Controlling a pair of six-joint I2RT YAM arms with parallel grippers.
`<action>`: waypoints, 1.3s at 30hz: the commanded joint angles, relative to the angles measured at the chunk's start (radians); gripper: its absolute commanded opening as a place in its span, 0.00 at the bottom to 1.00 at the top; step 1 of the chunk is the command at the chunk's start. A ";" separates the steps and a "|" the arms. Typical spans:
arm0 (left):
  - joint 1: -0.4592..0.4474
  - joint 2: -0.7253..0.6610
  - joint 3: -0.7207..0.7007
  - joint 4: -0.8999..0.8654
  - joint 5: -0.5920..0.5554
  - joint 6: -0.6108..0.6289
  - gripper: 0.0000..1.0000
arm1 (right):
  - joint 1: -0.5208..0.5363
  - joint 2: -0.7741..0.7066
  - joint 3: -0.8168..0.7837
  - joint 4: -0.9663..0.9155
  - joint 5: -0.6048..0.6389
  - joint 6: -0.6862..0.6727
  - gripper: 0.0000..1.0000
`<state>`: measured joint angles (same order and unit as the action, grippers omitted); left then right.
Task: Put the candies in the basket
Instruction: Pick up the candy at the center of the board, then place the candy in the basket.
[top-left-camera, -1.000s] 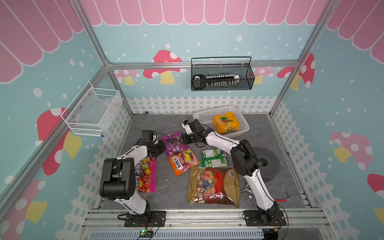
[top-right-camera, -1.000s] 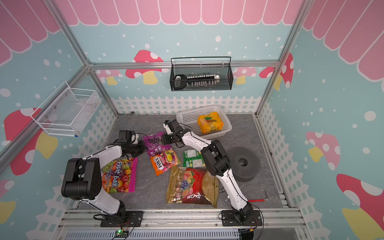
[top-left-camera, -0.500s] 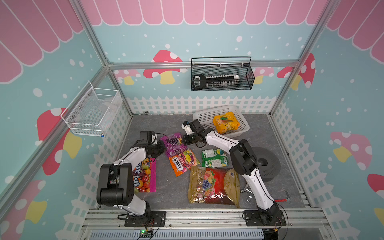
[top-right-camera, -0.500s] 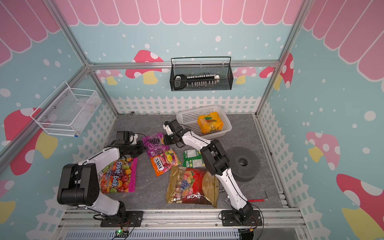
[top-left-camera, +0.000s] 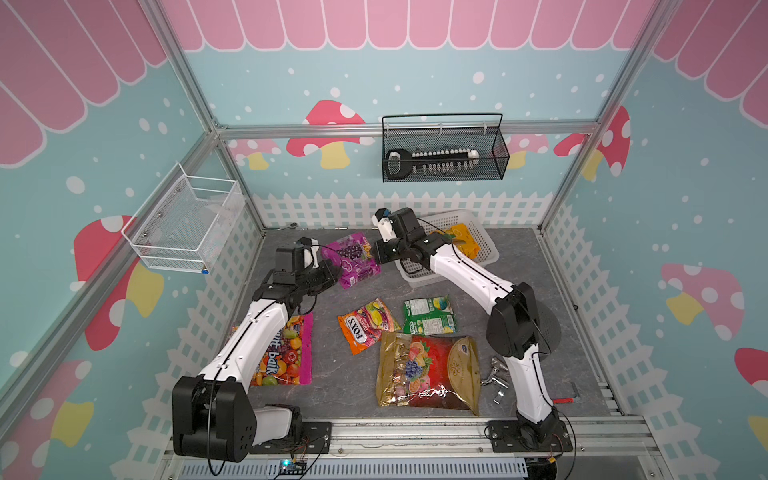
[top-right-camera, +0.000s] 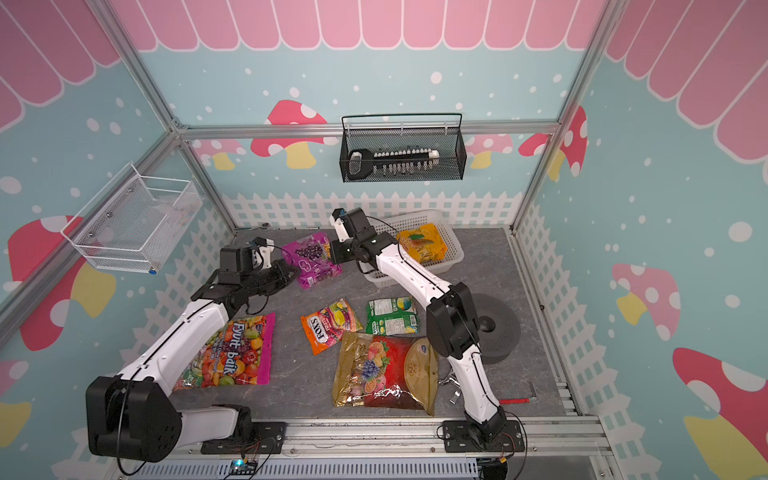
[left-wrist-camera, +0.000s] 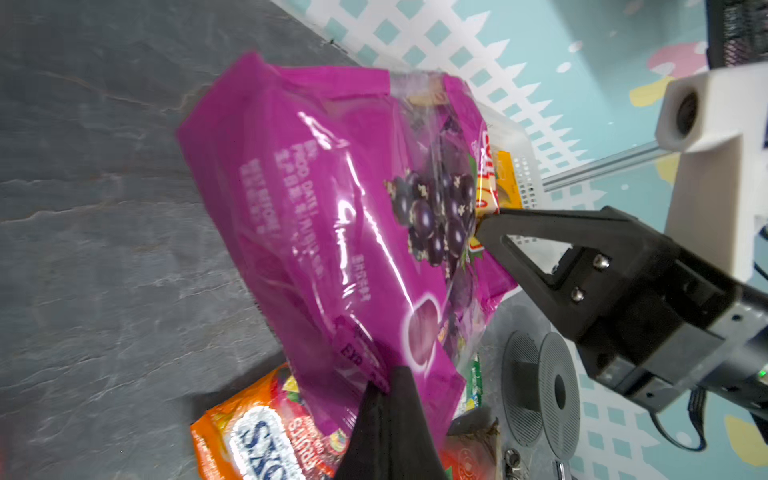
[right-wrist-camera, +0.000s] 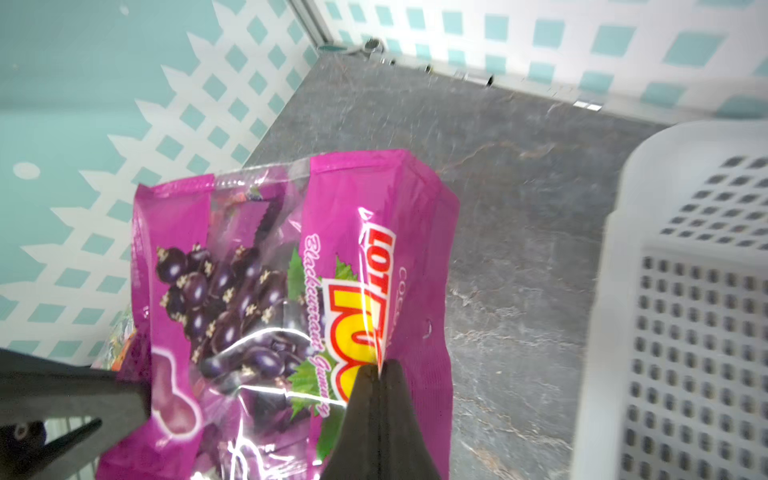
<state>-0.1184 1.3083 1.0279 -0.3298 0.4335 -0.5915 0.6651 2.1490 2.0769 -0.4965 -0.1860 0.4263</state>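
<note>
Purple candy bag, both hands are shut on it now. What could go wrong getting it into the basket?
1. The left hand and right hand pinch opposite edges of the purple candy bag; moving out of step could tear the film.
2. The right hand grips only a thin glossy fold, which may slip.
3. The bag could snag on the white basket.

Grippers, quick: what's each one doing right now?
Left gripper: shut on the purple candy bag, at one edge.
Right gripper: shut on the same bag, at the opposite edge.
</note>
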 joint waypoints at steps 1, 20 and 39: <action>-0.075 0.012 0.081 0.011 -0.010 -0.008 0.00 | 0.007 -0.059 0.031 -0.059 0.161 -0.078 0.00; -0.336 0.541 0.551 0.015 0.003 -0.068 0.00 | -0.261 -0.216 -0.168 -0.075 0.341 -0.126 0.00; -0.333 0.763 0.684 0.014 -0.111 -0.096 0.00 | -0.330 0.034 -0.074 0.044 0.084 -0.146 0.00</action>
<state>-0.4526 2.0830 1.6802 -0.3302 0.3706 -0.6788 0.3378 2.1605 1.9354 -0.5266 -0.0250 0.2909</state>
